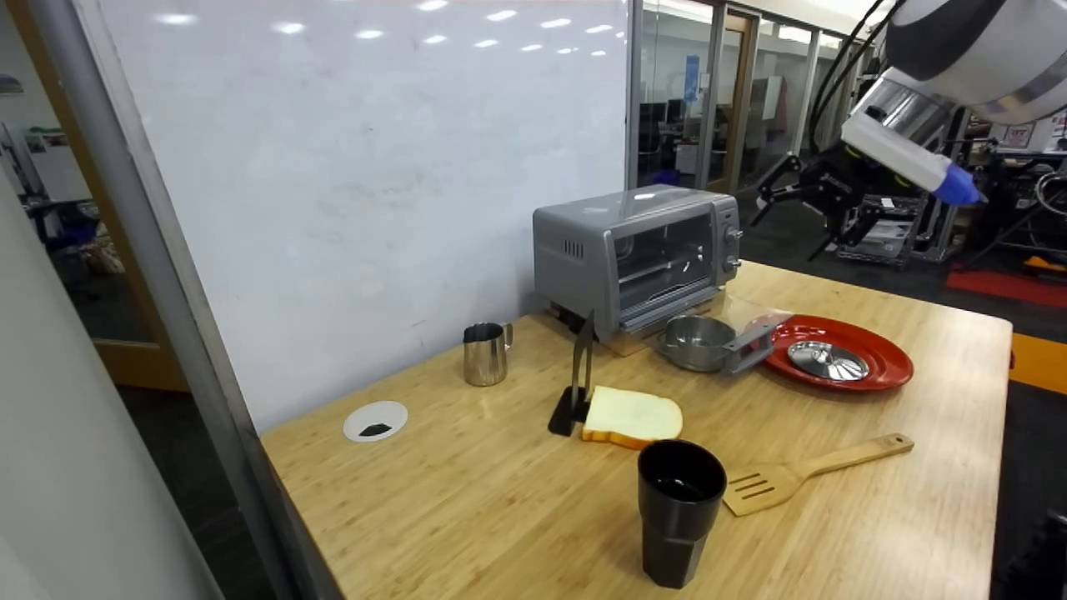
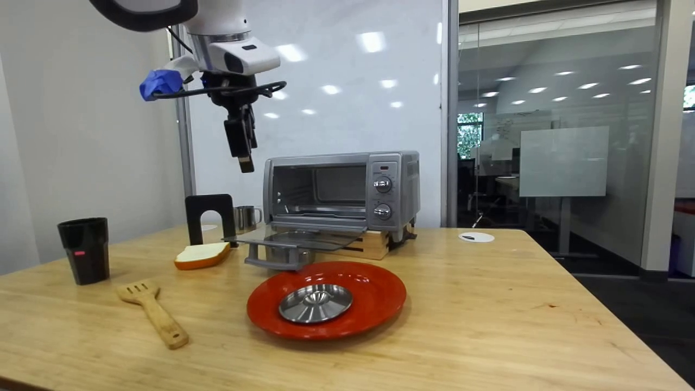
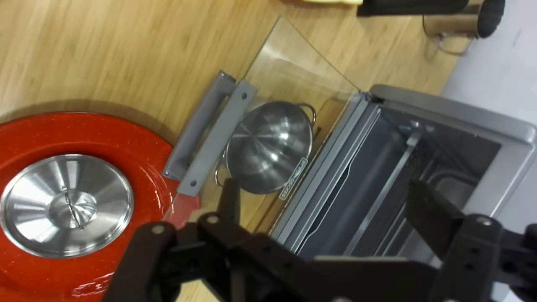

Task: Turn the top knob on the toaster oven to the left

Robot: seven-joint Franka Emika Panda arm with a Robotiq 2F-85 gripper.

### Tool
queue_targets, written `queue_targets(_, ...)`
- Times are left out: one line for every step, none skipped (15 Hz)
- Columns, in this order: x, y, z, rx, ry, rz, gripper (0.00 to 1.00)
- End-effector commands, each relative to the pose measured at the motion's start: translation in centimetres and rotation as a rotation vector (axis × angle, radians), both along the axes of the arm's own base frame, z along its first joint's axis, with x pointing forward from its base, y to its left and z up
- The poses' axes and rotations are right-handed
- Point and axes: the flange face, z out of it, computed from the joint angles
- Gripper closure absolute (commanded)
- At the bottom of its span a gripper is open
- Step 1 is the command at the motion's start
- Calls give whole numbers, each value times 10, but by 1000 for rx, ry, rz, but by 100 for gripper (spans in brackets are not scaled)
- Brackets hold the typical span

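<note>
The silver-grey toaster oven [image 1: 575, 267] stands against the whiteboard, its front panel showing in an exterior view [image 2: 376, 201]. Its top knob [image 2: 383, 184] sits above a lower knob [image 2: 382, 212] on the panel right of the cavity. The top knob also shows from the side [image 1: 733, 234]. The glass door [image 2: 304, 239] is folded down open. My gripper [image 1: 783, 240] is open and empty, raised in the air in front of the oven. It shows edge-on in an exterior view [image 2: 246, 157]. In the wrist view its fingers [image 3: 323, 188] are spread over the oven's front; the knobs are hidden there.
A steel pot [image 3: 270, 147] sits under the open door. A red plate [image 2: 380, 309] with a steel lid [image 2: 316, 303] lies in front. A black bookend [image 2: 212, 203], bread slice [image 2: 201, 255], steel cup [image 1: 485, 358], black cup [image 1: 679, 517] and wooden spatula [image 1: 834, 461] are on the table.
</note>
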Motion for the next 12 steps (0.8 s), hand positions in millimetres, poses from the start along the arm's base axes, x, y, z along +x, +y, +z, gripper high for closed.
queue_targets(-10,-20,-15,11,-107,-163,0)
queue_targets(-12,-24,-16,9,-137,-198,0)
queue_targets(-13,-27,-17,6,-165,-225,0)
queue_targets(-14,-30,-16,-6,-192,-245,0)
queue_targets(-14,-33,-17,-18,-214,-262,0)
queue_targets(-16,-34,-18,-34,-230,-277,0)
queue_targets(-17,-36,-18,-49,-244,-289,0)
queue_targets(-18,-37,-20,-65,-255,-297,0)
queue_targets(-18,-39,-20,-80,-265,-300,0)
queue_targets(-19,-40,-21,-98,-271,-301,0)
queue_targets(-18,-42,-22,-118,-278,-300,0)
queue_targets(-17,-45,-22,-141,-287,-302,0)
